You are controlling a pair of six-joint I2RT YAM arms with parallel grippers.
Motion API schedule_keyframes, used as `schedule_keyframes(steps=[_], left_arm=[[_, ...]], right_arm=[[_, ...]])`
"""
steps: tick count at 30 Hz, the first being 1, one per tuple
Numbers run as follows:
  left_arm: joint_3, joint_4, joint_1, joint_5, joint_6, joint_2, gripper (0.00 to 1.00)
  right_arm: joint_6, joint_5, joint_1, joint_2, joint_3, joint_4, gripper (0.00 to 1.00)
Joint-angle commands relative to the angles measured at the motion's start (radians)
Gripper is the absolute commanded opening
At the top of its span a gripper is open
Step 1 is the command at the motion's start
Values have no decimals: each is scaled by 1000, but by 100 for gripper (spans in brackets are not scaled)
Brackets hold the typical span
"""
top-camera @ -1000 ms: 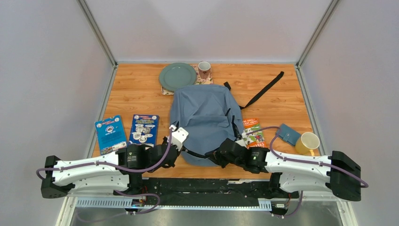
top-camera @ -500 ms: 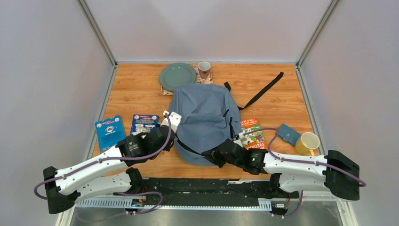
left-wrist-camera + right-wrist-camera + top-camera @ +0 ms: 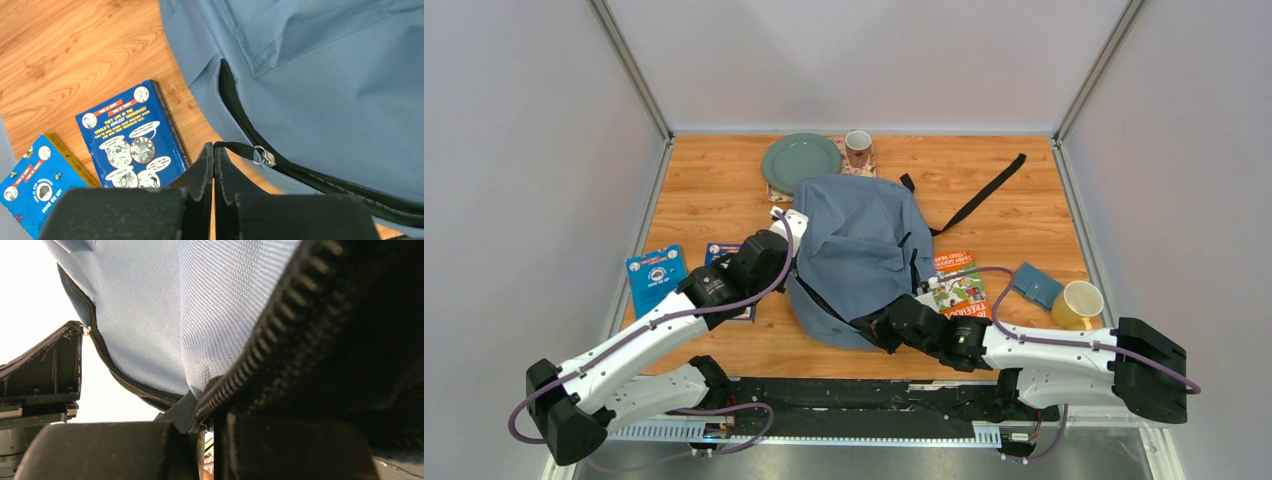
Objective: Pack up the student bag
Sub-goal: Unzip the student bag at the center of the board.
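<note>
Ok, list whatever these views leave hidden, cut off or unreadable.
- student bag interior: every view, covered by its own fabric.
- dark blue book: top view, mostly under the left arm.
- light blue book: left wrist view, cut by the frame edge.
- orange book title: top view, too small.

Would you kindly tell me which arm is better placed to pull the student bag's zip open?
Probably left. The left pincer is shut on the zip pull cord at the student bag's side; the right pincer is clamped on the bag's near edge, steadying it.
</note>
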Motion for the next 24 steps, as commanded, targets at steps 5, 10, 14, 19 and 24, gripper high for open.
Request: schedule_keyframes(steps=[5,10,14,19,24], left_arm=[[83,174,135,-123,97,32,0],[91,171,189,-96,104,55,0],[92,195,225,-22,108,75,0],[128,209,246,61,91,125,0],[152,142,247,117,46,149,0]], right_arm=[[-114,-18,27,36,-27,-154,0],[-116,-13,27,30,-39,-158,0],[-120,-13,27,29,-44,-151,0],[-137,-19,25,53,-26,-141,0],[-147,-15,27,85,5,-81,0]])
